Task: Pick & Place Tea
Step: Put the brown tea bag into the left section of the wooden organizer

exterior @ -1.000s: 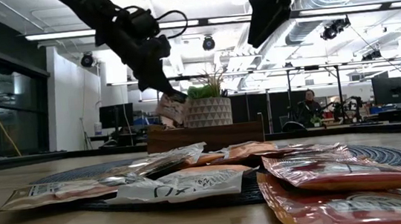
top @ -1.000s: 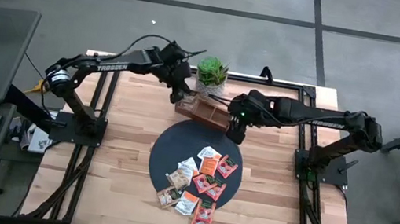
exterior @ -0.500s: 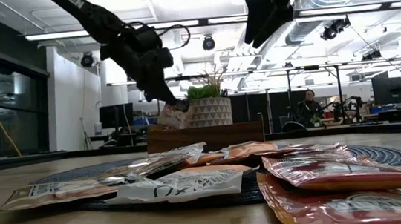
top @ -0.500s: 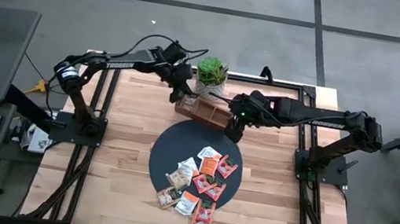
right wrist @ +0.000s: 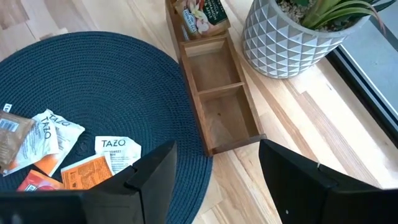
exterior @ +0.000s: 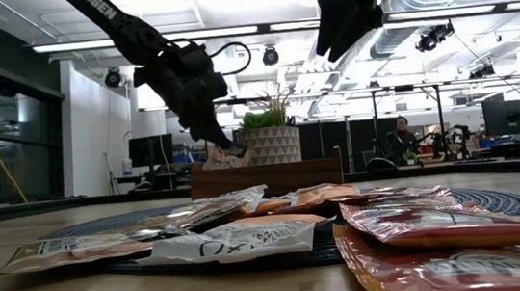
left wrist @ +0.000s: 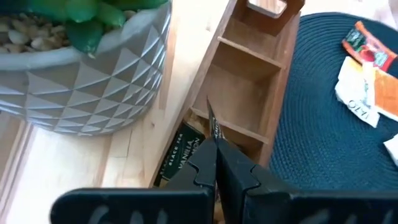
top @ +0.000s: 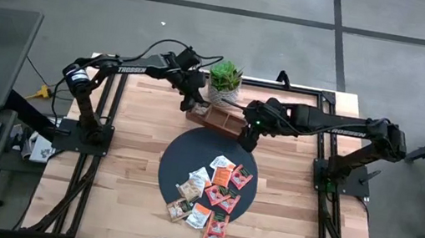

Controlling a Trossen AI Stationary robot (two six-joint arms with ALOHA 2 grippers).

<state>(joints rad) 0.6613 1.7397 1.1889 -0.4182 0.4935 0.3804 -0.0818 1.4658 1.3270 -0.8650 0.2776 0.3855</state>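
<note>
My left gripper (top: 194, 110) is shut on a tan-brown tea sachet (left wrist: 181, 154) at the left end of the brown wooden tray (top: 221, 120). The sachet (right wrist: 200, 12) shows in the tray's end compartment. My right gripper (right wrist: 214, 180) hangs open above the tray's right end and the far edge of the dark round mat (top: 182, 152), with nothing between its fingers. Several more sachets, orange-red, tan and white (top: 214, 191), lie flat on the mat's near half. In the low view, my left gripper (exterior: 231, 148) stands just above the tray's wall (exterior: 273, 175). My left gripper pinches the tan-brown sachet between its two shut fingers (left wrist: 233, 171), at the sachet's upper edge (left wrist: 208, 140). The fingers slant downward from the table's left side. The sachet hangs tilted below them, its lower part inside the tray's left end compartment (right wrist: 205, 28).
A grey faceted pot with a green plant (top: 224, 79) stands right behind the tray, close to my left gripper. The tray's other compartments (right wrist: 217, 93) hold nothing. Bare wooden table (top: 132, 149) lies left and right of the mat.
My left gripper has gone down toward the tray's left end with the sachet, turning a little as it went. The sachet's lower part now sits behind the tray's wall in the low view. My right gripper has rolled a little in place and stays open.
</note>
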